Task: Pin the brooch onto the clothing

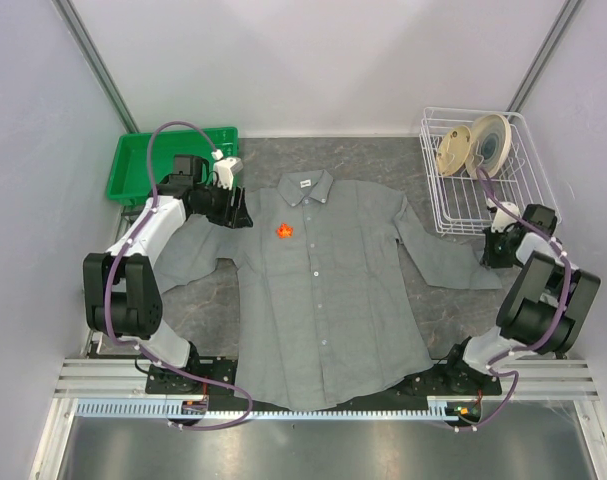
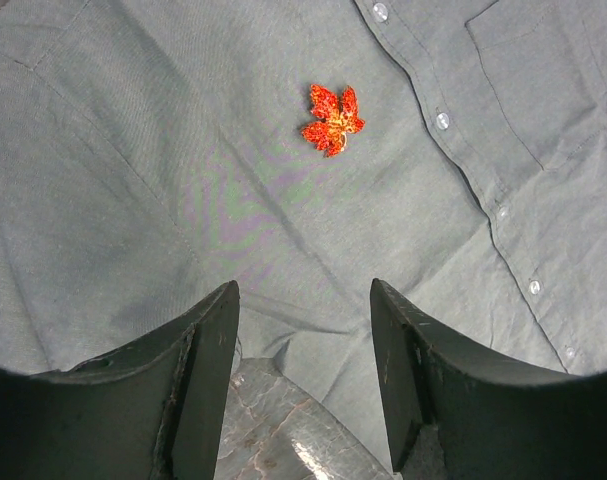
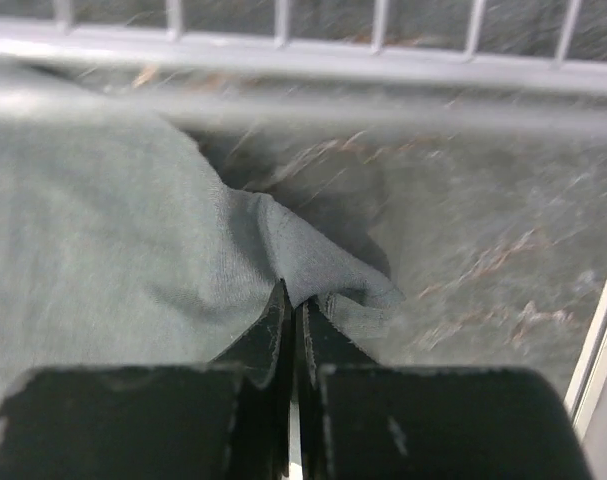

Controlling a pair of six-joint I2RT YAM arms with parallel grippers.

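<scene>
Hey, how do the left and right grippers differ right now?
The left gripper is open; the right gripper is shut. The left holds nothing and hangs over the shirt near one shoulder, facing the brooch; the right appears to pinch the sleeve end beside the basket. Both have black fingers and are at the shirt.

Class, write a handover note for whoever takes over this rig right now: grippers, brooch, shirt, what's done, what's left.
Left gripper: open, above the shirt, just short of the brooch.
Right gripper: shut, apparently pinching the sleeve end beside the wire basket.
Brooch: lying on the shirt's chest; shirt spread flat.
Done: brooch is on the shirt.
Left: check the pin is fastened; not visible here.
</scene>
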